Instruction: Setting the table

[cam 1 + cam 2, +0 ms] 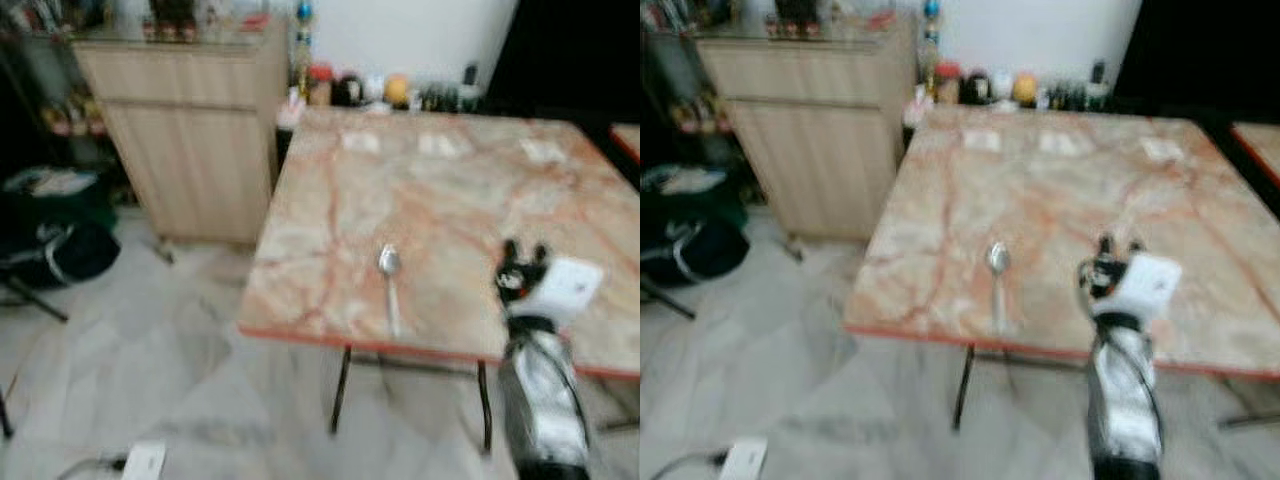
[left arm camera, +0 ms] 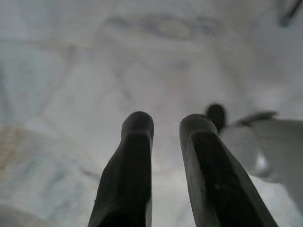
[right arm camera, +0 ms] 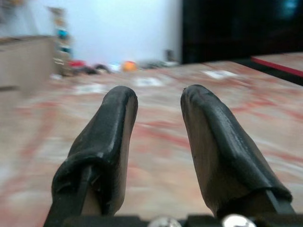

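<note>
A spoon [image 1: 389, 283] lies on the marble table [image 1: 470, 190] near its front edge, bowl pointing away, as a place setting would have it. The right gripper [image 1: 523, 256] hangs above the tabletop just beside the spoon, its 2 fingers [image 3: 106, 142] spread and empty, which suggests the spoon is already set. The left gripper [image 2: 165, 127] points at the floor, fingers apart, idle.

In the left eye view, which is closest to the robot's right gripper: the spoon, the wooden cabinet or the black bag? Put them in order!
From the right gripper:
1. Spoon, on the table to its left.
2. Wooden cabinet, beyond the table's far left corner.
3. Black bag, on the floor, far left.
</note>
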`<state>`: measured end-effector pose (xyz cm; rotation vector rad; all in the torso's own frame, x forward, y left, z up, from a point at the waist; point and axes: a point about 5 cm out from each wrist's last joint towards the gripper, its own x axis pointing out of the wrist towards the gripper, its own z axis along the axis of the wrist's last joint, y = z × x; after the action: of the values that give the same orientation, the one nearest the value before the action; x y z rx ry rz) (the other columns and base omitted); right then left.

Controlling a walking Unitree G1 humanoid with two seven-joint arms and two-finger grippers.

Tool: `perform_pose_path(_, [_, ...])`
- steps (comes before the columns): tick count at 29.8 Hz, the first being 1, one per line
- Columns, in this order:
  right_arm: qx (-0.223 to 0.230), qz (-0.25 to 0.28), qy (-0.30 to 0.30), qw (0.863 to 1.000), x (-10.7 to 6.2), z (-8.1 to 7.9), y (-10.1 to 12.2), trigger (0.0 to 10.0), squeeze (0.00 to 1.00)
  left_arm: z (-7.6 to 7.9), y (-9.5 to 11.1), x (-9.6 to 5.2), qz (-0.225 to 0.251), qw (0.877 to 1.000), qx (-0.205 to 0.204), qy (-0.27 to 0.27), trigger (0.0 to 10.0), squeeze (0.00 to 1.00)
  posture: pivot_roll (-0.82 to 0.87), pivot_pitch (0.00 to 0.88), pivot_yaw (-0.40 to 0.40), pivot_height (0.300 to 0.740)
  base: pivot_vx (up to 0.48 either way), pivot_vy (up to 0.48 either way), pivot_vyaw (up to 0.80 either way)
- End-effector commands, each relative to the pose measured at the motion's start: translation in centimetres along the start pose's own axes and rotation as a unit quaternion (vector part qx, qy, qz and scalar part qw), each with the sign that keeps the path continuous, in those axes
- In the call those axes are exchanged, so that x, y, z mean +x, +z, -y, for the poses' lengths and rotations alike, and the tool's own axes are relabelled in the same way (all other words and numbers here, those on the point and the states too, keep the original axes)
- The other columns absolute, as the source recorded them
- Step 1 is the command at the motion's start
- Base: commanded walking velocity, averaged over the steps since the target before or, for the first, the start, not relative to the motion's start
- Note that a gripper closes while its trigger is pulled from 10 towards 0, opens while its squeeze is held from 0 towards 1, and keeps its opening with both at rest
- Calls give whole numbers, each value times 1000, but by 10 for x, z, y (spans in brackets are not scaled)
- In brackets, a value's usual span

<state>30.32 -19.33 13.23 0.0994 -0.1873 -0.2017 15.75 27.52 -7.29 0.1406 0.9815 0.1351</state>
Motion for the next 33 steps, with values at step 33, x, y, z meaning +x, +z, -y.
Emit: perform_pose_path(33, [4, -105, 22, 994, 6, 6, -37, 10000, 0, 30, 16, 6, 16, 1000, 13, -22, 10000, 0, 64, 0, -11, 740, 0, -99, 0])
